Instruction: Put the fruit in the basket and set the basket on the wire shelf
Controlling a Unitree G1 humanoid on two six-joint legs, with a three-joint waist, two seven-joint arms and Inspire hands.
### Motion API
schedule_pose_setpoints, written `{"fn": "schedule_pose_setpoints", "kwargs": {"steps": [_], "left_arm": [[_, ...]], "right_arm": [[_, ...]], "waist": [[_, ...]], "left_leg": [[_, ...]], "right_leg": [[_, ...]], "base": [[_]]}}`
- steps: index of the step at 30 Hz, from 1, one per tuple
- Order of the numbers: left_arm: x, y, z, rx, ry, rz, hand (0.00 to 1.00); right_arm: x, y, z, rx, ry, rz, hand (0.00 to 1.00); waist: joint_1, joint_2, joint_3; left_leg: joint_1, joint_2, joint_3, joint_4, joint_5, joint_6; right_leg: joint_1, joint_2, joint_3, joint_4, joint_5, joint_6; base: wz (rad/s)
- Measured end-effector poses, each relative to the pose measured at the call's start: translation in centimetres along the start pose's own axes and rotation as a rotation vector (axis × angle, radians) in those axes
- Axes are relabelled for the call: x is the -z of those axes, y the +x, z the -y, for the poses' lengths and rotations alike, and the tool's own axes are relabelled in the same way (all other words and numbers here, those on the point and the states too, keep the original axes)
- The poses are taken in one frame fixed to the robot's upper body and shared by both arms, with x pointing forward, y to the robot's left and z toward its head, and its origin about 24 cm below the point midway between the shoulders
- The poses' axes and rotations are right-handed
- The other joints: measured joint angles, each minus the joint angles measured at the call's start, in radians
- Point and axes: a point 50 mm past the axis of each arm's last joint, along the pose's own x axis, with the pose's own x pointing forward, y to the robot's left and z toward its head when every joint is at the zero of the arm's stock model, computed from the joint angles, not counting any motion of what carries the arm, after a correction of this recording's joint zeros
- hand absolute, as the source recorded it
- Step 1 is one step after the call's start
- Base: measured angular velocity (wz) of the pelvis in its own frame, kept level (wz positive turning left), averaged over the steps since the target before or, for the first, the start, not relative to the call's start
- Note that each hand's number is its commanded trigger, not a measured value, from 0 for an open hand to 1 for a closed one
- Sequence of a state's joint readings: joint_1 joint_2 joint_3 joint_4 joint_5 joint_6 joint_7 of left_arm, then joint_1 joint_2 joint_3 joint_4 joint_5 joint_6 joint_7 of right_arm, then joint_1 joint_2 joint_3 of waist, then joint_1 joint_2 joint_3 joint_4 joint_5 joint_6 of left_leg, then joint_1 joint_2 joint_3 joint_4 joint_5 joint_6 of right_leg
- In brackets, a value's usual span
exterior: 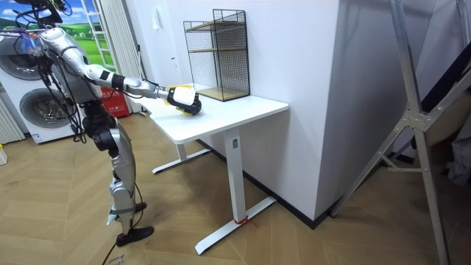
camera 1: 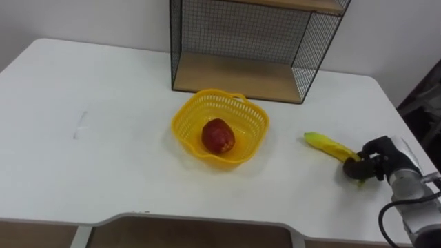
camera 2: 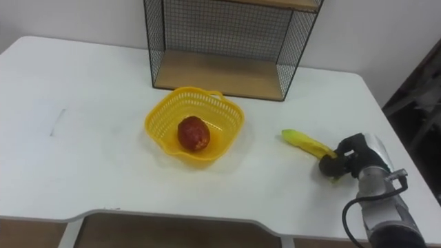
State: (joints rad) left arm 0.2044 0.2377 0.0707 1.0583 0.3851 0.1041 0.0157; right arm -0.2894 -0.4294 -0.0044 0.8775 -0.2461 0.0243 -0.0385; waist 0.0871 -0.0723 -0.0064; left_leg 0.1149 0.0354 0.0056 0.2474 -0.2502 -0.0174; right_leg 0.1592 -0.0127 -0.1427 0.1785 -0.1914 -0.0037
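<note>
Left eye view: right hand (camera 1: 372, 165) curled on banana (camera 1: 329, 145) end, right of basket (camera 1: 187, 112), prob. to carry it in; red fruit (camera 1: 218, 136) inside.

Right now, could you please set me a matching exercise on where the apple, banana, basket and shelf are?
Things: 1 apple; 2 banana; 3 basket; 4 shelf.
Places: A at the table's back; B gripped by the right hand; C in the basket; D mid-table, before the shelf.
Pairs: 1-C; 2-B; 3-D; 4-A.
</note>
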Motion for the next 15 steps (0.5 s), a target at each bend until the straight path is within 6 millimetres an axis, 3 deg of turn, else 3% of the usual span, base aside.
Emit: {"fn": "schedule_pose_setpoints", "kwargs": {"steps": [4, 11, 15], "left_arm": [[0.1, 0.0, 0.0, -0.014, 0.001, -0.002, 0.00], [0.2, -0.1, 0.2, -0.018, 0.002, -0.002, 0.00], [-0.1, -0.1, 0.5, -0.024, -0.013, 0.008, 0.00]], "right_arm": [[-1.0, -0.6, -0.5, -0.026, 0.009, 0.066, 1.00], [-3.1, -1.8, -2.0, -0.074, 0.185, 0.185, 1.00], [-6.5, -2.7, -1.1, -0.063, 0.311, 0.342, 1.00]], "waist": [[-0.001, 0.012, 0.0040], [-0.003, 0.013, 0.0057], [-0.005, 0.014, 0.0051]], "left_leg": [[0.002, 0.001, 0.007, 0.000, 0.000, 0.000], [0.001, 0.001, 0.012, 0.004, 0.000, 0.000], [-0.001, 0.001, 0.018, -0.001, 0.001, 0.001]], "right_leg": [[-0.003, -0.001, 0.004, 0.006, 0.000, 0.000], [-0.006, -0.002, 0.013, 0.008, 0.000, 0.000], [-0.021, -0.001, 0.018, 0.008, 0.000, 0.001]], "base": [[-0.04], [-0.01], [-0.05]]}}
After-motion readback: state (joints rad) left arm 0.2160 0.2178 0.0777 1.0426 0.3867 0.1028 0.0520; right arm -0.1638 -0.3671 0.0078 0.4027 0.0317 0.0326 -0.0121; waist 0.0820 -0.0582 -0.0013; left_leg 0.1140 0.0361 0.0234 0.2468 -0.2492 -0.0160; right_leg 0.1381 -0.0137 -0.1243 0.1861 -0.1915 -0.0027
